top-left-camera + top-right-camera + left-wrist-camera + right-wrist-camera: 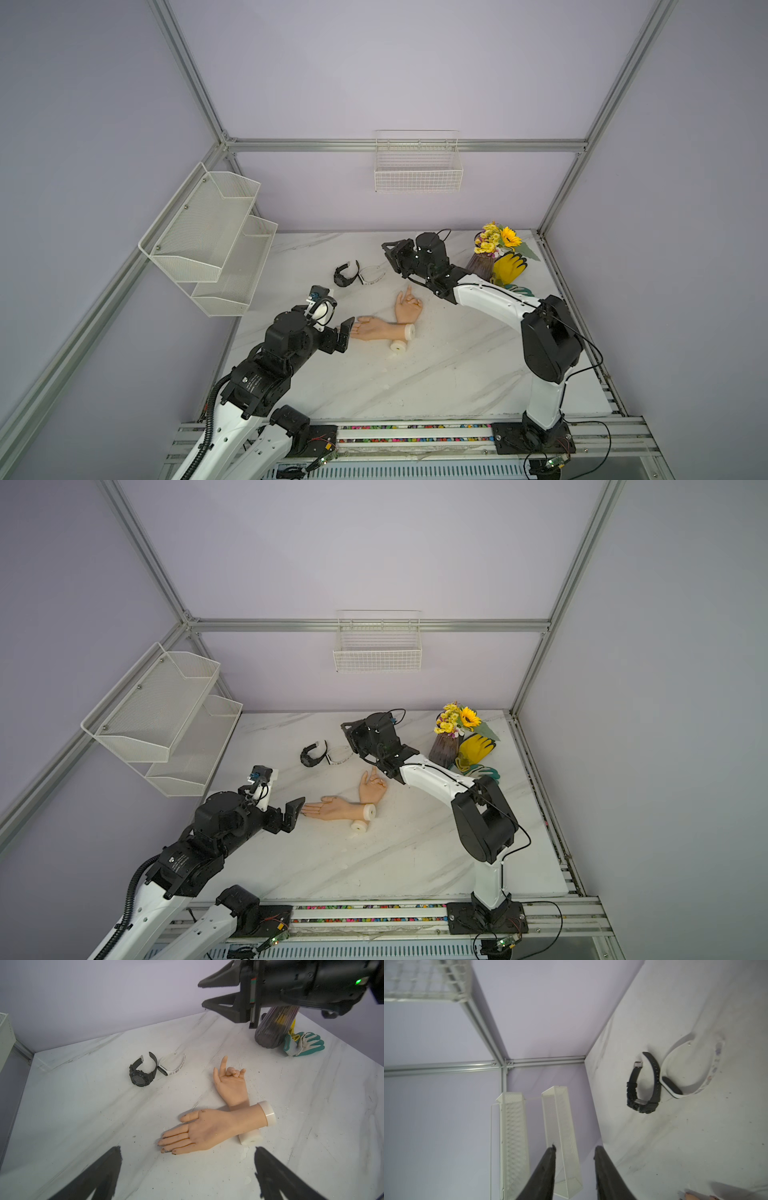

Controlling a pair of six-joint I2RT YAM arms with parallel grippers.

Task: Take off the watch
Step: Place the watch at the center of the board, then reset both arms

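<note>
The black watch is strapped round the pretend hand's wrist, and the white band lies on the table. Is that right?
Not quite. The black watch is not on any wrist: it lies unbuckled on the table beside the white band, apart from both pretend hands. The left wrist view shows this. The white band does lie on the table.

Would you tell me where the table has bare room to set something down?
The widest bare stretch is the near half of the marble table, between the mannequin hands and the front rail. A smaller patch lies along the back wall, behind the black watch and white band. Crowded: the back right corner, with vase, yellow glove and teal glove.
</note>
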